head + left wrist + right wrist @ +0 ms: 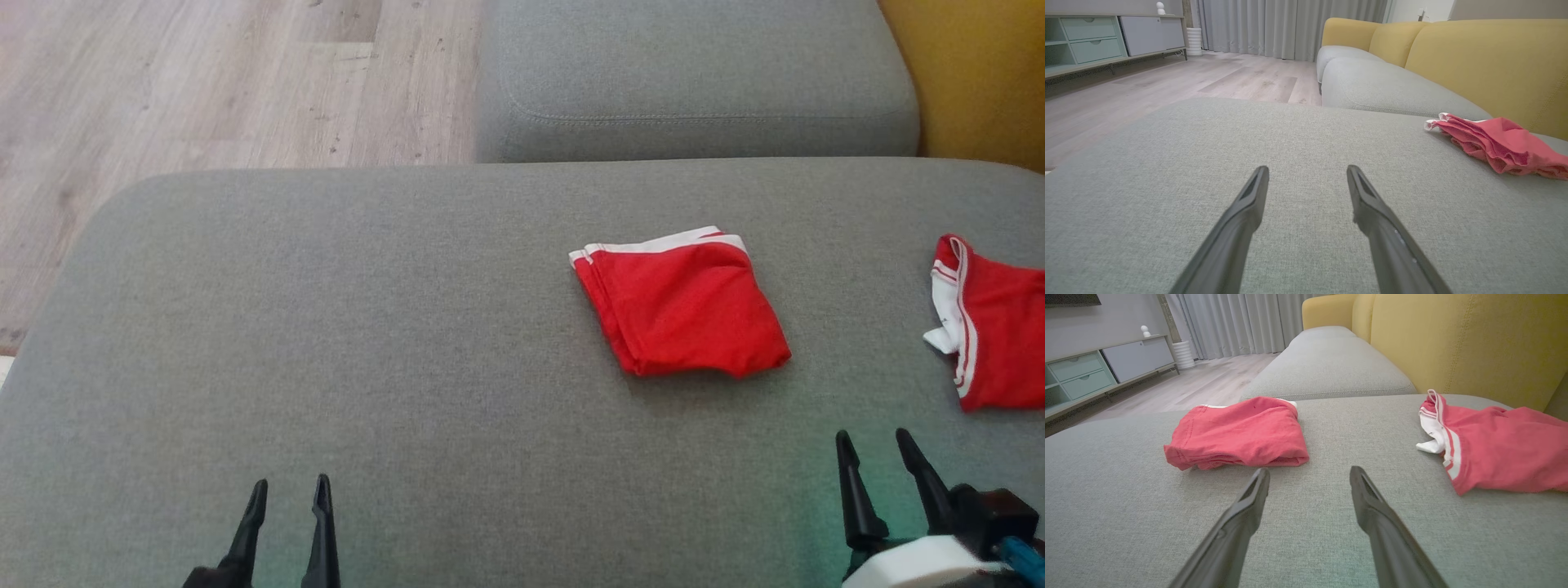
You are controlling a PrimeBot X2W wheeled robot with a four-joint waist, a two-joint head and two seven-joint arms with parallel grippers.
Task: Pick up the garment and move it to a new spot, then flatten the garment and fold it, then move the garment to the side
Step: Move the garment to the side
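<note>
A red garment with white trim lies folded into a compact square on the grey sofa seat, right of centre; the right wrist view shows it ahead and to the left, the left wrist view at the far right. A second red and white garment lies loosely spread at the right edge, seen also ahead right of the right fingers. My left gripper hovers open near the seat's front edge, empty. My right gripper stands open and empty, in front of the gap between the two garments.
The grey seat cushion stretches wide to the left. A second grey cushion lies beyond it, with the yellow backrest at the right. Wooden floor lies past the seat's far left edge. A low cabinet stands across the room.
</note>
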